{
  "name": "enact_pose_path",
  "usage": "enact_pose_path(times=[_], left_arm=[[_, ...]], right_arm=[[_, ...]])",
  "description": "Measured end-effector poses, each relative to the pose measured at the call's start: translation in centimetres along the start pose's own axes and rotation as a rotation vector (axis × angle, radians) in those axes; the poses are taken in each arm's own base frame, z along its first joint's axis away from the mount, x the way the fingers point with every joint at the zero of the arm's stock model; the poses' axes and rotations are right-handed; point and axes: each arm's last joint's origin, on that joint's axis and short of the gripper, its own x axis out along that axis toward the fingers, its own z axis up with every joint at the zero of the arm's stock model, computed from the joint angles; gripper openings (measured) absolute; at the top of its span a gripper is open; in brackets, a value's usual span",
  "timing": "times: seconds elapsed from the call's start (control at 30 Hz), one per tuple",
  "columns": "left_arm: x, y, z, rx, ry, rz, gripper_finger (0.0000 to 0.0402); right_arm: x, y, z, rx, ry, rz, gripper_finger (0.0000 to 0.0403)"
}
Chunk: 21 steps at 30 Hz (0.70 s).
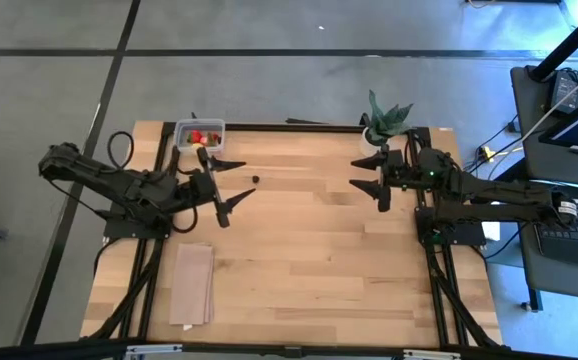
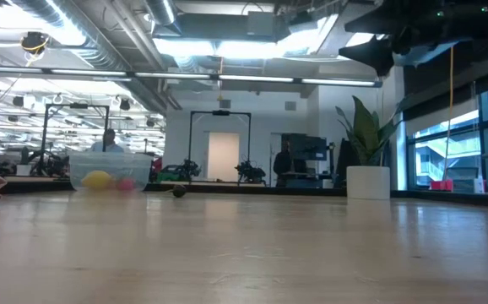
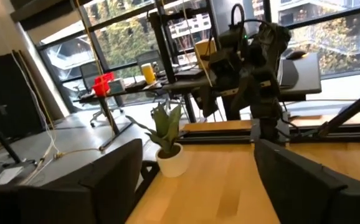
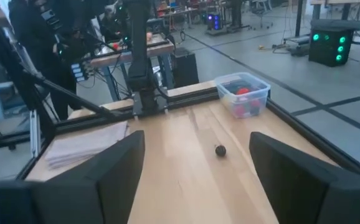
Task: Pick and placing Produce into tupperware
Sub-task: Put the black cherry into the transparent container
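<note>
The clear tupperware (image 1: 199, 133) stands at the table's far left corner, holding red and yellow fruit pieces; it also shows in the right wrist view (image 4: 243, 93) and the low view (image 2: 109, 171). One dark berry (image 1: 255, 180) lies on the table right of it, also in the right wrist view (image 4: 220, 150). My left gripper (image 1: 225, 190) is open and empty, raised near the tupperware, left of the berry. My right gripper (image 1: 371, 173) is open and empty, raised at the far right.
A spiky green plant in a white pot (image 1: 385, 122) stands at the far edge by my right gripper. A flat tan cloth (image 1: 192, 283) lies near the table's near left. The wide middle of the wooden table (image 1: 309, 260) is bare.
</note>
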Motion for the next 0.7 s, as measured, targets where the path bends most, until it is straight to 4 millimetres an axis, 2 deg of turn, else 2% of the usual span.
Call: enact_pose_path(times=[0.17, 0.37, 0.53, 0.7], left_arm=[[0.5, -0.5, -0.3, -0.011, 0.018, 0.006, 0.0322], [2.2, -0.1, -1.8, -0.018, 0.111, 0.093, 0.0316], [4.0, 1.3, -3.7, -0.1, 0.227, 0.16, 0.0314], [5.1, 3.4, -5.8, -0.228, 0.376, 0.13, 0.0314]], right_arm=[[0.0, 0.0, 0.0, -0.013, 0.0, 0.0, 0.0291], [0.0, 0.0, 0.0, -0.016, 0.001, 0.0, 0.0291], [0.0, 0.0, 0.0, -0.016, 0.002, 0.0, 0.0291], [0.0, 0.0, 0.0, -0.013, 0.003, 0.0, 0.0291]])
